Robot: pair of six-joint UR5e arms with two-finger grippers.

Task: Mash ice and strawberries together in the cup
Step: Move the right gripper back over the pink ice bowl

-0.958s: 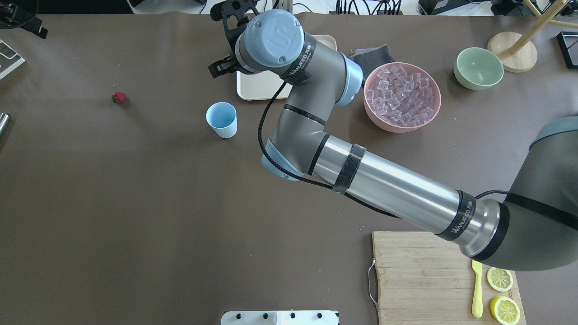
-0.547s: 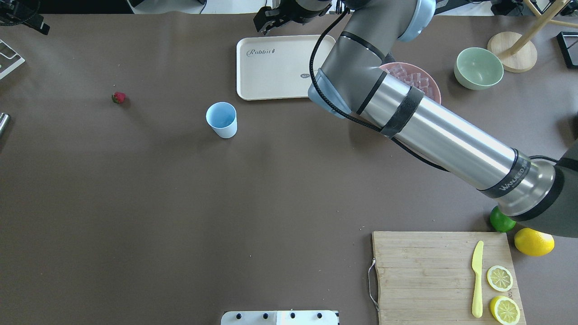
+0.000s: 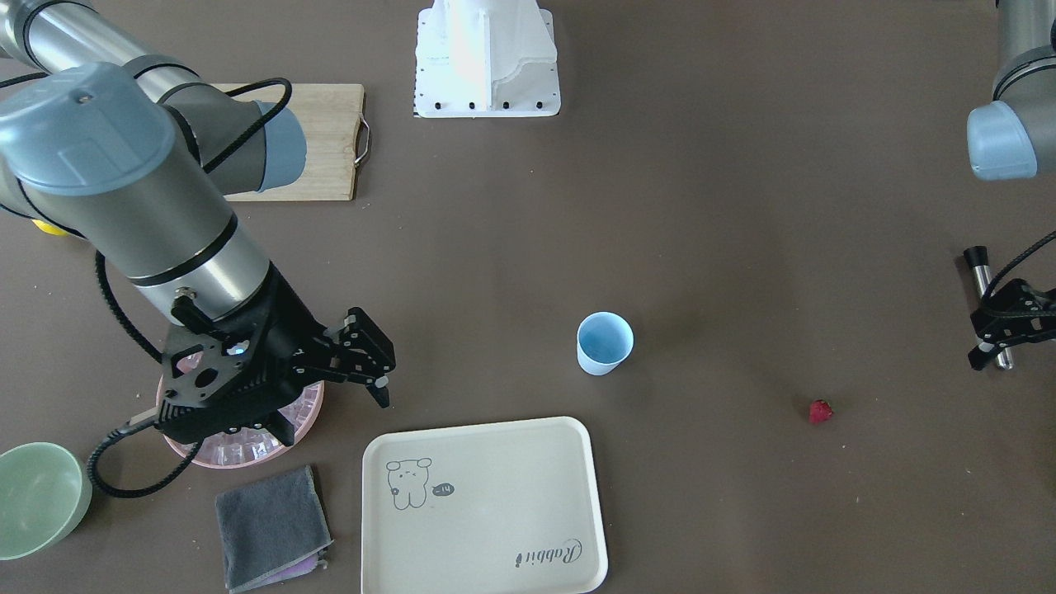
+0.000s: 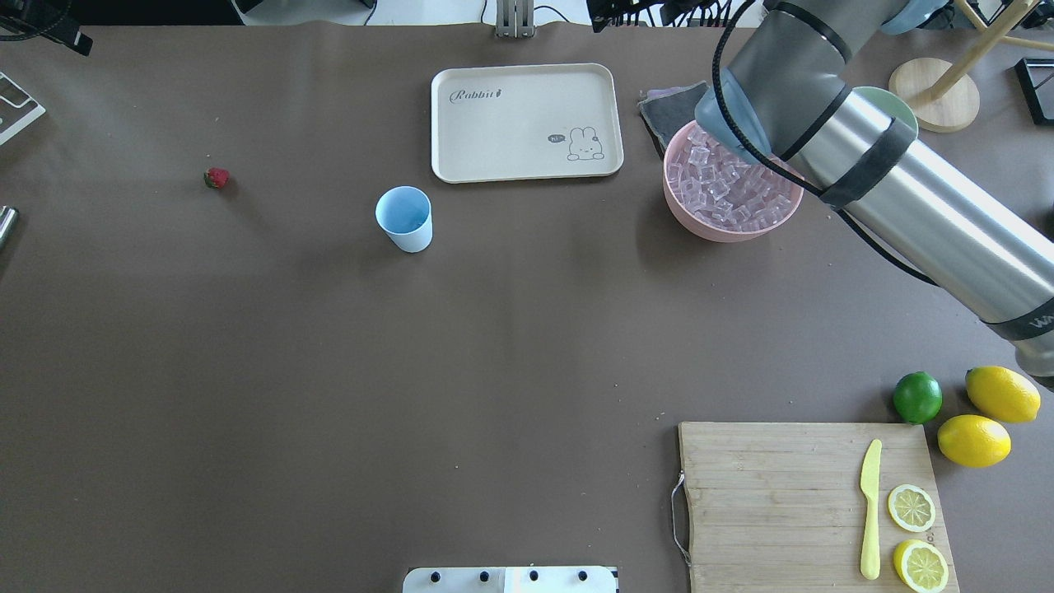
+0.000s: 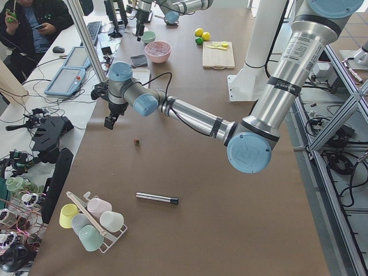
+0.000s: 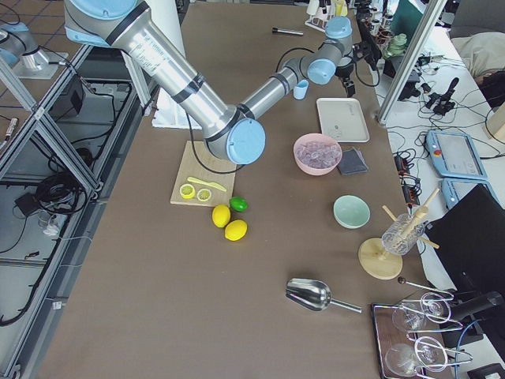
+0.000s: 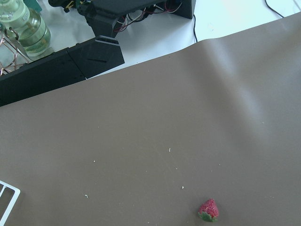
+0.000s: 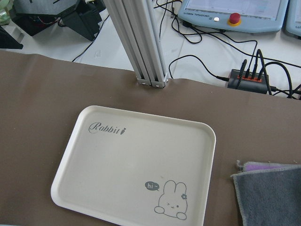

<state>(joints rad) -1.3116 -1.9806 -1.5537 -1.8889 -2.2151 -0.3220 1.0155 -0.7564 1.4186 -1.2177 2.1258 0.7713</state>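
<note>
The pale-blue cup [image 4: 404, 217] stands upright and empty left of the tray; it also shows in the front view [image 3: 604, 342]. The small red strawberry [image 4: 216, 178] lies alone on the table far left, and in the left wrist view [image 7: 208, 210]. Clear ice cubes [image 4: 725, 193] fill the pink bowl [image 4: 683, 216]. My right gripper [image 3: 375, 363] hangs open and empty at the bowl's edge, toward the tray. My left gripper [image 3: 1002, 342] looks open and empty, raised beyond the strawberry near the table's far left edge.
A cream tray [image 4: 525, 122] lies beyond the cup, a grey cloth [image 4: 671, 103] and green bowl [image 3: 37, 495] near the pink bowl. A metal rod [image 5: 156, 199] lies at the left end. A cutting board [image 4: 790, 502] with knife, lemon halves, lemons and lime is front right.
My right arm has swung right, from over the tray beside the cup to over the pink bowl; its gripper moved along the far edge. The cup, strawberry and left arm have not moved.
</note>
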